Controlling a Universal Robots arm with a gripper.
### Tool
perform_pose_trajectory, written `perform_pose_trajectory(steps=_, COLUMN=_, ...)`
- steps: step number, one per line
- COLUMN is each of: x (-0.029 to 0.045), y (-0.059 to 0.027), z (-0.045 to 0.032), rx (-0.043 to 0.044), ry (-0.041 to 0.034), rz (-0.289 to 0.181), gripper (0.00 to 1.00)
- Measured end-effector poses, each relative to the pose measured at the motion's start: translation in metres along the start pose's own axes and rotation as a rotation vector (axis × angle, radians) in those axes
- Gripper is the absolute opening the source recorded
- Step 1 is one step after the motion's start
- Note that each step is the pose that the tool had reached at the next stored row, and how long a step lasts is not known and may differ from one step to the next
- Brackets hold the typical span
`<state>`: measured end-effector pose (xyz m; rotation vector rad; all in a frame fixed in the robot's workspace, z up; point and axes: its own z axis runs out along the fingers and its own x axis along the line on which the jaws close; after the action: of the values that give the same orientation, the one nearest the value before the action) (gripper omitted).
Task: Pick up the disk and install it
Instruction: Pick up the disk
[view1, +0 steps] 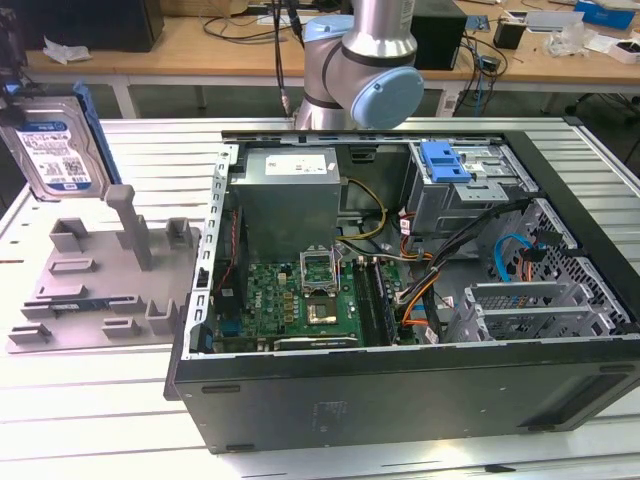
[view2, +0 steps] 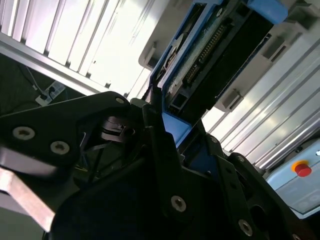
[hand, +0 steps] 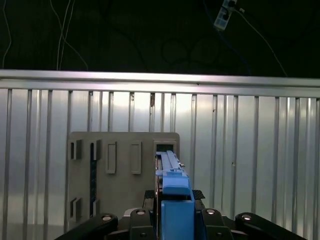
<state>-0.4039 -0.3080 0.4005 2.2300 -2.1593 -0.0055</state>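
Silver metal with a blue-and-white label and a bright blue plastic frame, the disk (view1: 55, 145) stands on edge at the exterior view's left, over the far side of the grey moulded fixture (view1: 100, 280). In the second wrist view the black gripper (view2: 175, 132) is clamped on its blue-framed end, a finger against each flat face. Ribbed aluminium table (view1: 90, 410) lies bare around the fixture. The open computer case (view1: 400, 385) sits close beside the fixture, toward the exterior view's right, a blue latch (view1: 445, 160) on its drive cage (view1: 470, 200)
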Motion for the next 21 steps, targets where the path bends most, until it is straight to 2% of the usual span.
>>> perform_pose_trajectory(steps=5, x=0.0006, y=0.0007, z=-0.0236, rx=0.0000, ry=0.0000, rz=0.000, gripper=0.37)
perform_pose_trajectory(steps=10, x=0.0010, y=0.0012, z=-0.0409, rx=0.0001, ry=0.0000, rz=0.000, gripper=0.37)
perform_pose_trajectory(steps=14, x=0.0015, y=0.0018, z=-0.0617, rx=-0.0001, ry=0.0000, rz=0.000, gripper=0.37)
perform_pose_trajectory(steps=18, x=0.0017, y=0.0022, z=-0.0735, rx=-0.0001, ry=0.0000, rz=0.000, gripper=0.37)
perform_pose_trajectory(steps=21, x=0.0018, y=0.0022, z=-0.0748, rx=0.0001, ry=-0.0001, rz=0.000, gripper=0.37)
